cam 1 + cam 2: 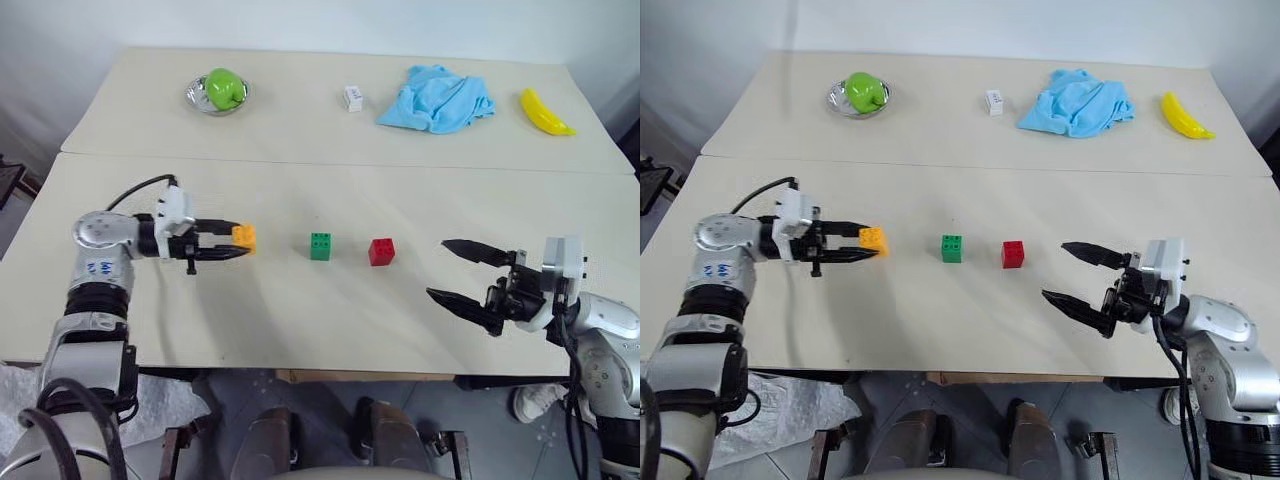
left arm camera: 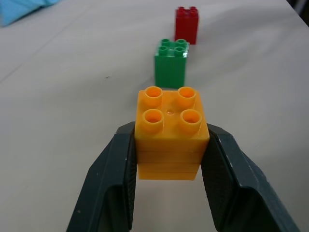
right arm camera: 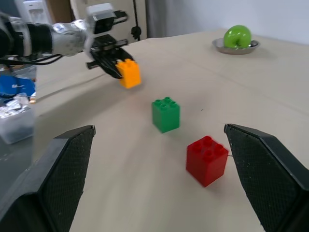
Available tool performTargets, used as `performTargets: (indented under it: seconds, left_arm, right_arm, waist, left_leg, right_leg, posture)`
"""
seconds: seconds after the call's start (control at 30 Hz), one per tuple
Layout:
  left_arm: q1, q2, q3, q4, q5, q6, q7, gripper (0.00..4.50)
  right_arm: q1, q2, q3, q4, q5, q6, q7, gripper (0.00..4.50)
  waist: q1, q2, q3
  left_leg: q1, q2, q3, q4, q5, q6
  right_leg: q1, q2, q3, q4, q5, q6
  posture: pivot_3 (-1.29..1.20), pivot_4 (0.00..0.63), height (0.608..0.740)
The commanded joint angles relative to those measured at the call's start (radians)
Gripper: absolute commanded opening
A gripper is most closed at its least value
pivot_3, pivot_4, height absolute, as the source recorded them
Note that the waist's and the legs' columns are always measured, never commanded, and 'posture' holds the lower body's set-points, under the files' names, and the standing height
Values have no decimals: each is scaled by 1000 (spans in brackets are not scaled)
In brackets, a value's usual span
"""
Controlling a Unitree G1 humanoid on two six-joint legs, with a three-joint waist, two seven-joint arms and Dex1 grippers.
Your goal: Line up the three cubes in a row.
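Gripping orange cube (image 2: 170, 130) in my left end effector (image 1: 232, 245), both fingers clenched on its sides, studs up. Three cubes counted: one orange, one green (image 1: 320, 246), one red (image 1: 381, 251). Green sits on table (image 1: 300, 310) at 3 o'clock from orange, red beyond at 3 o'clock from green, gaps between all. My right end effector (image 1: 458, 272) spread wide, holding nothing, at 3 o'clock from red. One apple (image 1: 224, 87), one banana (image 1: 545, 112), one blue cloth (image 1: 436, 98), one white block (image 1: 353, 97) at far side.
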Motion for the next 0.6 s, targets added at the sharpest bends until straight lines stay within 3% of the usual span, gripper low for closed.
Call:
performTargets:
  seconds: [0.03, 0.23, 0.57, 0.6]
  left_arm:
    - [-74, -37, -32, 90, 51, -81, -48, 1482]
    - [-175, -86, -58, 236, 130, -124, 17, 1482]
    - [-231, -86, -67, 326, 219, -91, 70, 1482]
    - [-232, -84, -66, 328, 222, -87, 77, 1832]
  right_arm:
    - [15, -6, -31, -9, 1, -41, 25, 4500]
    - [42, 13, -37, -38, 4, -46, -6, 4500]
    - [123, 23, -49, -124, 13, -43, -63, 4500]
    - [128, 23, -50, -128, 13, -43, -68, 4500]
  waist:
    - [1, 0, 0]
    - [2, 0, 0]
    - [2, 0, 0]
    - [2, 0, 0]
  left_leg:
    - [0, 0, 0, 0, 0, 0]
    - [-1, 0, 0, 2, 0, 1]
    - [-1, 0, 0, 3, 0, 1]
    - [-1, 0, 0, 3, 0, 1]
  right_leg:
    - [0, 0, 0, 0, 0, 0]
    - [-1, -1, 0, 1, 0, 0]
    - [-1, -1, 0, 2, 0, 0]
    - [-1, -1, 0, 2, 0, 0]
  posture:
    - [0, 150, 740]
    - [0, 150, 740]
    - [0, 150, 740]
    - [0, 150, 740]
